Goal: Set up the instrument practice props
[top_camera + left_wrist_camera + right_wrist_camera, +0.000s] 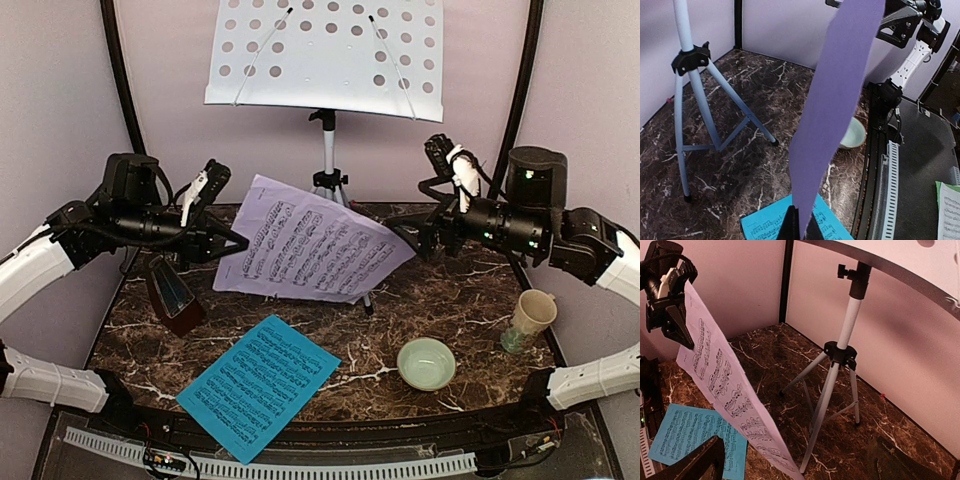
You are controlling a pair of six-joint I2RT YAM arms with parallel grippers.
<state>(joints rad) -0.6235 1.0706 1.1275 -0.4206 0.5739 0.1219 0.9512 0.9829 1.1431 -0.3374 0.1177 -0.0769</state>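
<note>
The lavender sheet-music page [310,245] hangs in the air above the table, below the music stand's white perforated desk [330,50]. My left gripper [232,243] is shut on its left edge; in the left wrist view the jaws [799,221] pinch the page [840,90]. My right gripper [412,237] is at the page's right corner with its fingers wide apart [796,445]; the page [720,375] runs down between them. The cyan page [258,385] lies flat at the front left. The dark metronome [172,292] stands under my left arm.
The stand's silver tripod [327,175] stands at the back centre, its legs spread behind the held page [840,352]. A pale green bowl [427,363] and a cream mug [528,320] sit at the front right. Walls close in the back and sides.
</note>
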